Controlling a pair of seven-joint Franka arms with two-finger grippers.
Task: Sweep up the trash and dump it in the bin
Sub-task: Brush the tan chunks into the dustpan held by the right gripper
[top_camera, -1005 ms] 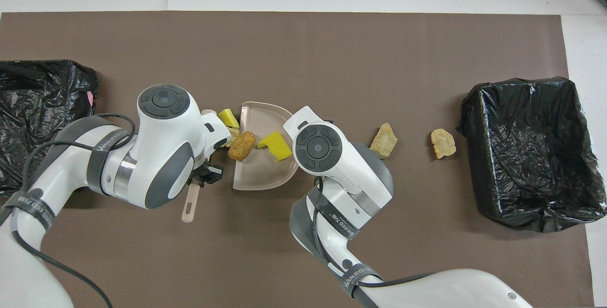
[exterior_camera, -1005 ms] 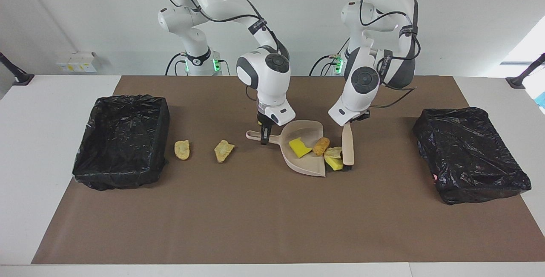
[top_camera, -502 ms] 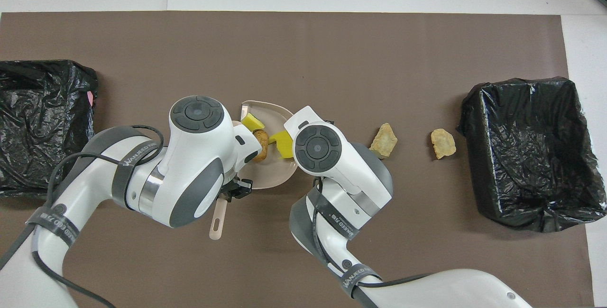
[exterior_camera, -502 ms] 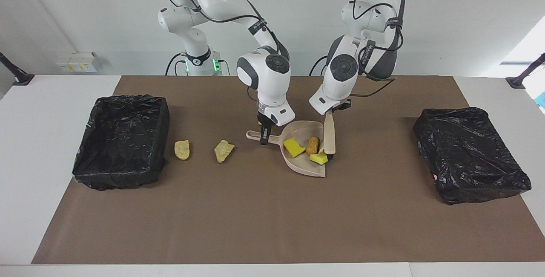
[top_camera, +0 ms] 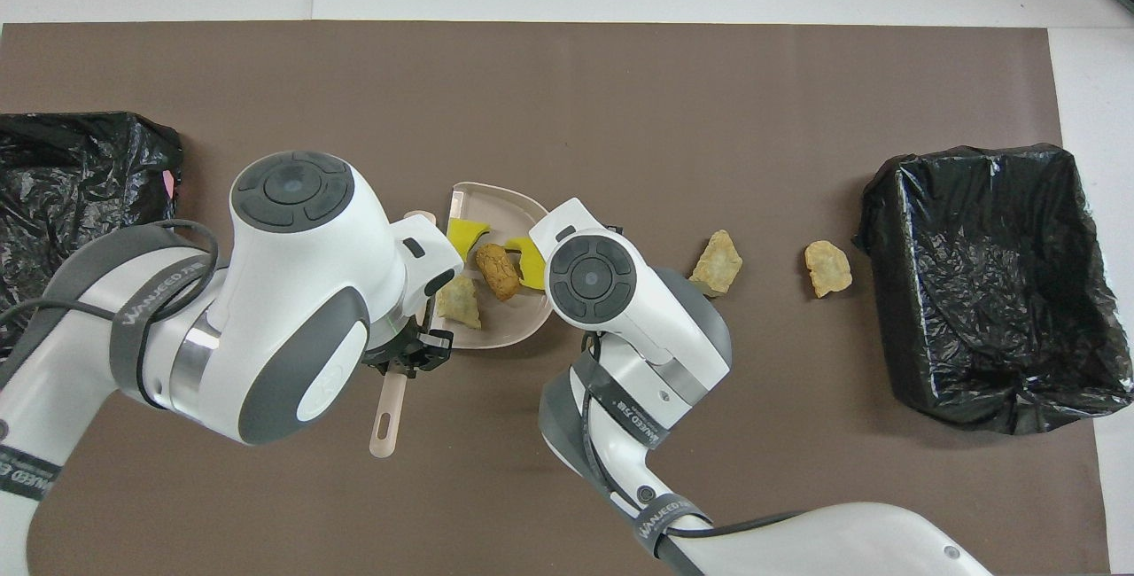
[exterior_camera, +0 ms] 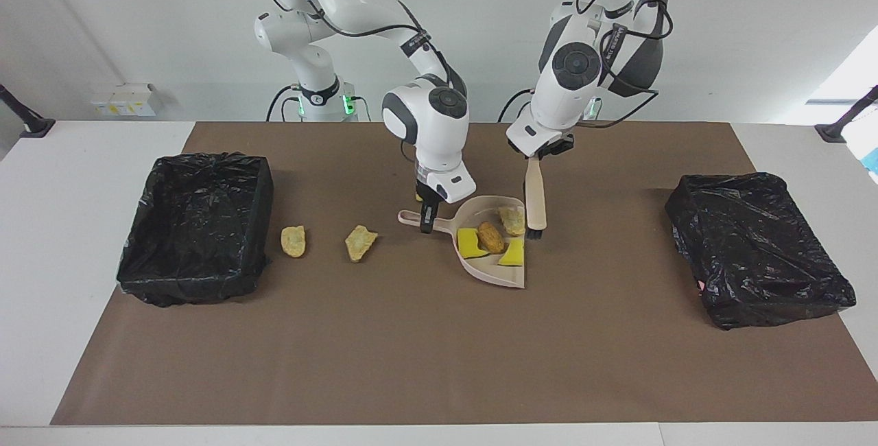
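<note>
Right gripper (exterior_camera: 426, 221) low at the table, fingers pinched tight on the dustpan handle (exterior_camera: 411, 218). Beige dustpan (exterior_camera: 504, 276) flat on the brown mat (exterior_camera: 439, 364), just beside this gripper, toward the left arm's end. Four bits of trash inside the pan: a yellow sponge piece (exterior_camera: 468, 242), a brown bread chunk (exterior_camera: 490, 237), a second yellow sponge piece (exterior_camera: 513, 254) and a tan crumbly chunk (exterior_camera: 511, 219).

Left gripper (exterior_camera: 542, 152) up in the air over the mat, beside the pan's open edge, fingers clamped on the handle of the beige brush (exterior_camera: 535, 195). Brush hanging down from this gripper, dark bristles (exterior_camera: 535, 232) at the bottom, right next to the pan's rim and the tan crumbly chunk.

Two more tan scraps loose on the mat, on the right gripper's outer side: one tan scrap (exterior_camera: 359, 242) near the dustpan handle, one rounder scrap (exterior_camera: 293, 241) further along, close to the open bin with a black bag (exterior_camera: 195, 226). Second black-bagged bin (exterior_camera: 758, 250) at the left arm's end of the table, well apart from the left gripper.
</note>
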